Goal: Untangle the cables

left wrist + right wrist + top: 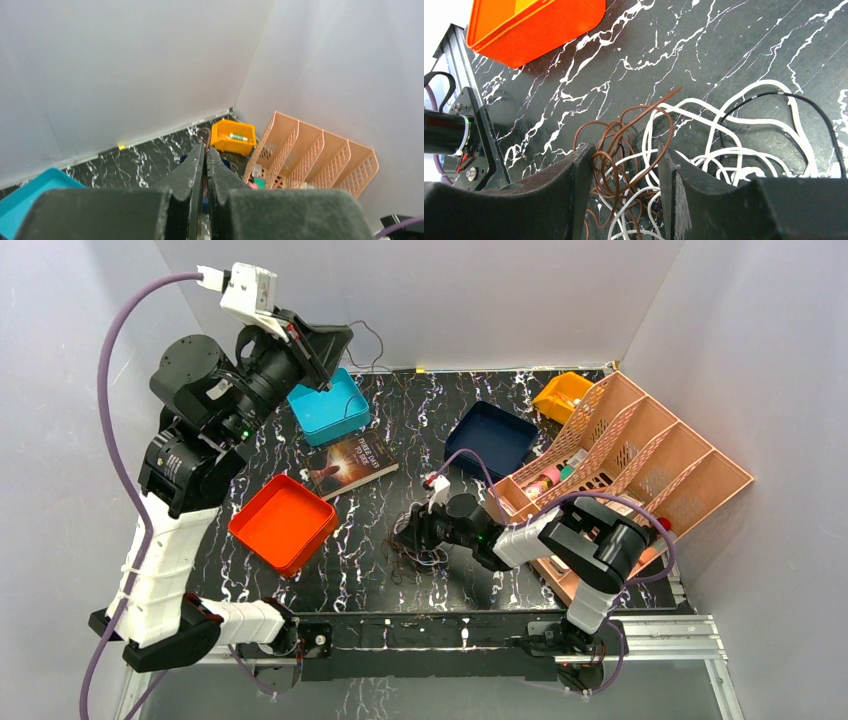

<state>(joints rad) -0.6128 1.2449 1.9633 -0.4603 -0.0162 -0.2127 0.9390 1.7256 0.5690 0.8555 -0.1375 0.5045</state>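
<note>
Top view: left gripper (345,335) raised at far left above teal bin (328,405), thin brown strand (382,348) trailing from its tip; cables (422,552) tangled on the table's near middle, right gripper (405,535) low upon them; book (352,462) left of the tangle, cover title large enough to read.
Left wrist: fingers pressed together, pinching the brown strand; yellow bin (231,137) beyond.
Right wrist: fingers spread, brown loops between them, white and black loops alongside; orange tray (524,25) to the left.

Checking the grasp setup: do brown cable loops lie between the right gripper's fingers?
Yes, the right wrist view shows brown cable loops between the fingers of the open right gripper.
</note>
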